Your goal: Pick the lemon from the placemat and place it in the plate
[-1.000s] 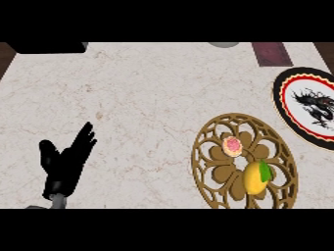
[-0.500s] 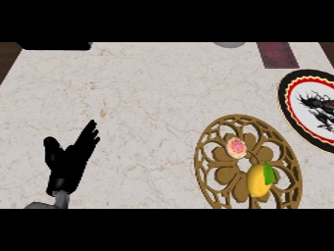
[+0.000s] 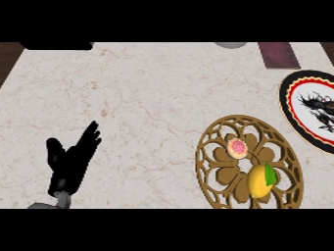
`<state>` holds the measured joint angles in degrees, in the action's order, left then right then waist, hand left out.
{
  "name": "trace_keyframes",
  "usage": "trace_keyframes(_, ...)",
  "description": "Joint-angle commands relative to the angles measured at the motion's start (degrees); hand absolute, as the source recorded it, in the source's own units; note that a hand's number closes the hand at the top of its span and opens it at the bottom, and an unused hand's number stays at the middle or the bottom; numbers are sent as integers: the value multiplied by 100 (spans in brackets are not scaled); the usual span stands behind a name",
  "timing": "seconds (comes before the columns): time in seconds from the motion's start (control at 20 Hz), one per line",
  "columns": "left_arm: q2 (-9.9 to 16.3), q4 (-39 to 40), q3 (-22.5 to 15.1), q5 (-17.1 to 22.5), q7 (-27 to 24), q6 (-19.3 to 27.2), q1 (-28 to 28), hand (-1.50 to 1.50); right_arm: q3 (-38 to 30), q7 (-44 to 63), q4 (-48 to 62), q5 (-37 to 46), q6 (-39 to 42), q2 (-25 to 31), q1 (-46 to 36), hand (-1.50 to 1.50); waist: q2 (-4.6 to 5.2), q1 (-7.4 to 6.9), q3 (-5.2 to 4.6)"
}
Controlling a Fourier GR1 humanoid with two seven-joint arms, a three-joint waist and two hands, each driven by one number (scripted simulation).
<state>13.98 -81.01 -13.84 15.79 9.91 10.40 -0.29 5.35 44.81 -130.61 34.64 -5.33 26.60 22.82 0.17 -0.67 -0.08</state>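
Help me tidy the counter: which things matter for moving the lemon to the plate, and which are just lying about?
Job:
lemon
placemat
plate
left robot hand

Lying about:
pink round item on the placemat
maroon object
grey object

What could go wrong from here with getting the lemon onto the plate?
1. A pink round item lies close beside the lemon on the placemat; a hand coming in could knock it.
2. Only the left hand shows, open at the far side of the counter from the lemon.
3. The plate runs past the view's right edge, so placing there is harder to check.
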Motion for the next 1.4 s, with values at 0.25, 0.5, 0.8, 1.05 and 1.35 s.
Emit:
trace_keyframes(0.25, -96, -409, 59, -125, 213, 6, 207, 0, 1152, 1029, 1107, 1105, 417, -955, -1164, -150, -17, -3, 9)
trace_keyframes(0.5, -277, -314, 250, -262, 380, 13, 15, 0, 1100, 333, 1035, 995, 180, -1129, -475, -150, -24, 81, 10)
trace_keyframes(0.8, -280, -236, 412, -397, 267, -306, 62, 0, 1387, 676, 1727, 1799, 224, -1617, -1142, -150, -21, 65, 8)
trace_keyframes(1.05, -369, 77, 546, -447, -130, -439, 281, 0, 975, 965, 1598, 1751, 740, -1406, -1089, -150, -20, 75, 6)
trace_keyframes(1.35, -467, 362, 686, -587, -195, -576, 123, 0, 1303, 690, 2569, 2256, 137, -1960, -1201, -150, -17, 70, 8)
